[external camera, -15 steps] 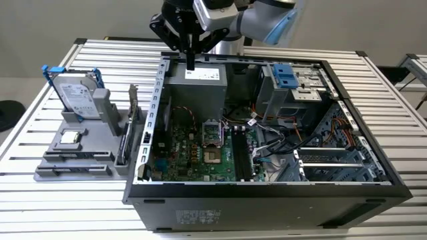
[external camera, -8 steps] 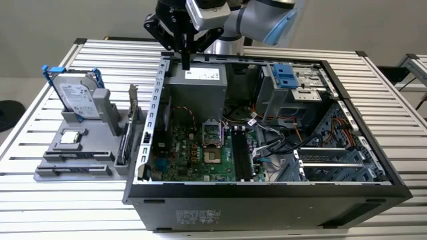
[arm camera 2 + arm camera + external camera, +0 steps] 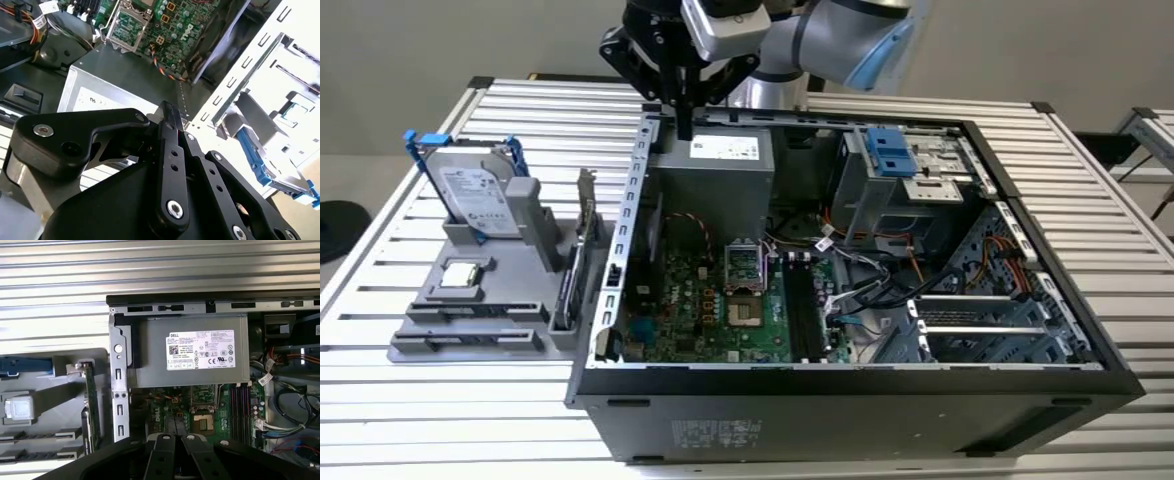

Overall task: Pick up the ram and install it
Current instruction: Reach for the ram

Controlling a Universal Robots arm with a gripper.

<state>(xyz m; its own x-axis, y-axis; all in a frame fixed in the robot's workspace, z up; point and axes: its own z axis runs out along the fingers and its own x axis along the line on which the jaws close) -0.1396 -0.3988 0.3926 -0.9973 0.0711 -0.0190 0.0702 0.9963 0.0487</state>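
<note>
The ram (image 3: 467,313) looks like a dark narrow stick lying in a groove at the front of the grey holder (image 3: 520,290), at the exterior view's left; the first wrist view shows it as a dark strip (image 3: 42,434). My gripper (image 3: 683,126) hangs shut and holds nothing, above the open computer case, near the power supply (image 3: 714,175). Its black fingers (image 3: 170,145) meet at the tips in the second wrist view. In the first wrist view the gripper (image 3: 175,426) is over the motherboard edge. Dark memory slots (image 3: 801,310) run beside the CPU socket (image 3: 744,265).
The holder also carries an upright hard drive (image 3: 474,200) in a blue frame, a small silver CPU (image 3: 460,277) and an upright expansion card (image 3: 587,250). The case (image 3: 854,400) sits on a slatted metal table (image 3: 454,420), with cables (image 3: 881,290) and a drive cage (image 3: 907,170) inside.
</note>
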